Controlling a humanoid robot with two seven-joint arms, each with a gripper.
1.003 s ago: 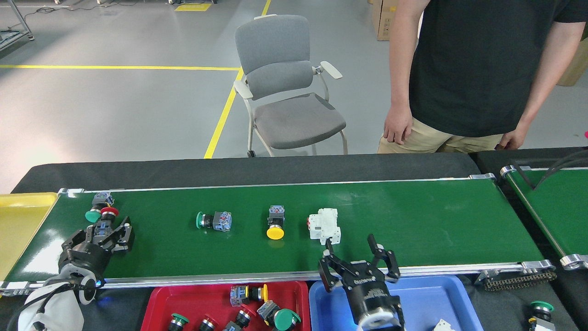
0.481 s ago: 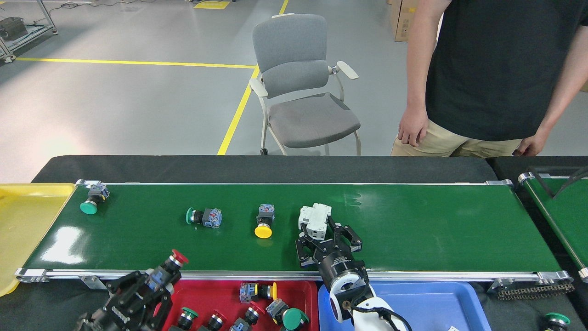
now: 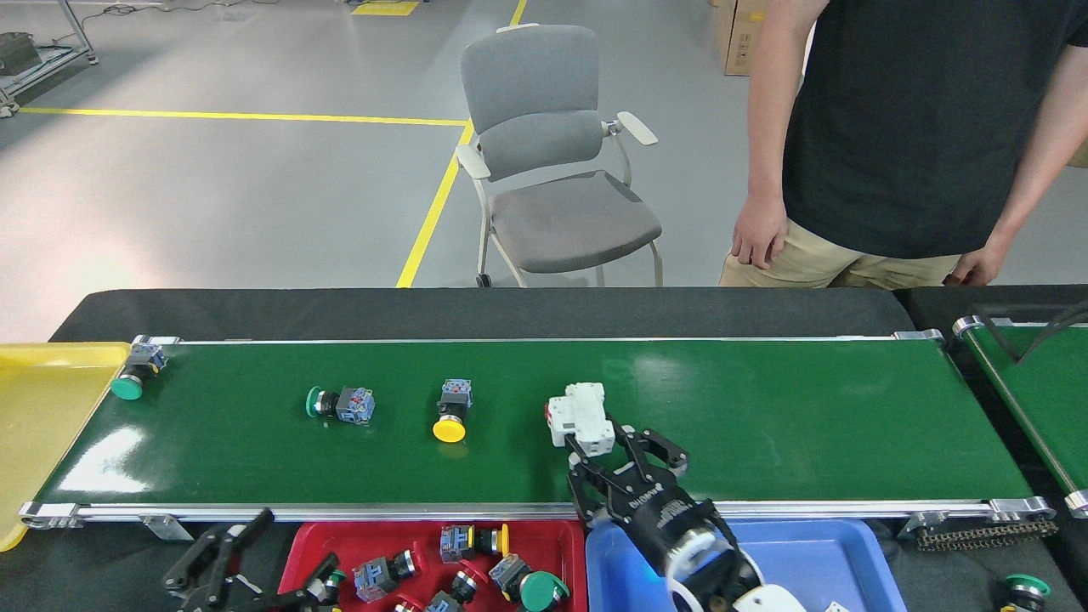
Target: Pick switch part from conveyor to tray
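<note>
At the bottom left edge, the left gripper (image 3: 255, 557) is hanging with its fingers spread apart, partly cut off, over the red tray (image 3: 293, 557). On the conveyor (image 3: 765, 425), a green button (image 3: 136, 374), another green button (image 3: 338, 403) and a yellow button (image 3: 452, 412) are lying. The right gripper (image 3: 614, 450) is clamping the white switch part (image 3: 580, 414) above the belt; the blue tray (image 3: 816, 557) is sitting partly hidden behind its arm.
</note>
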